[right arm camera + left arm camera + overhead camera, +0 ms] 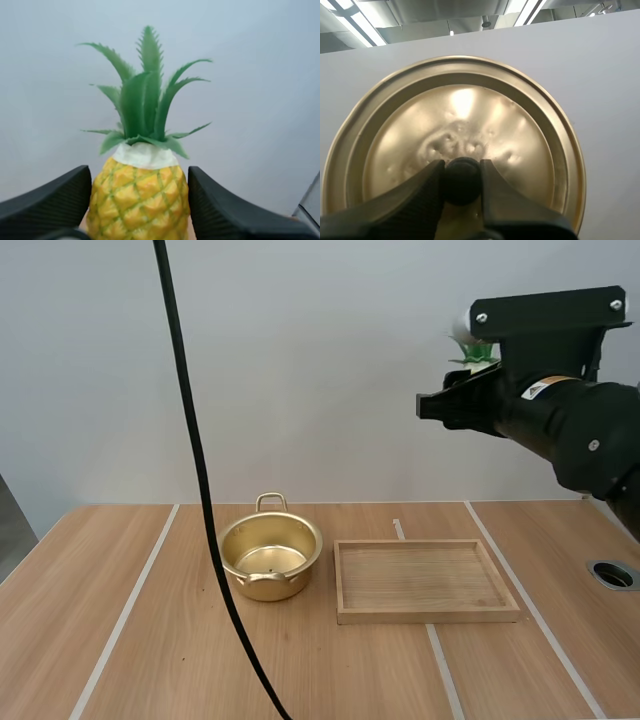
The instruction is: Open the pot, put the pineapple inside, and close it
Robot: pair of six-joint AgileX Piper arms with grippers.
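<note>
2 left fingers (427, 187) pinch the black knob (462, 180) of the gold lid (465, 107), whose dimpled face is turned to the wrist camera. 2 right fingers (67, 197) press on opposite sides of the pineapple (137, 200), its green crown reaching out past their tips. From above, the right arm (570, 420) is raised high over the right side of the counter (120, 640), with green leaves showing at its end. The gold pot (270, 585) stands open toward the counter's far edge. 1 wooden tray (430, 617) lies just beside it, toward the right edge.
</note>
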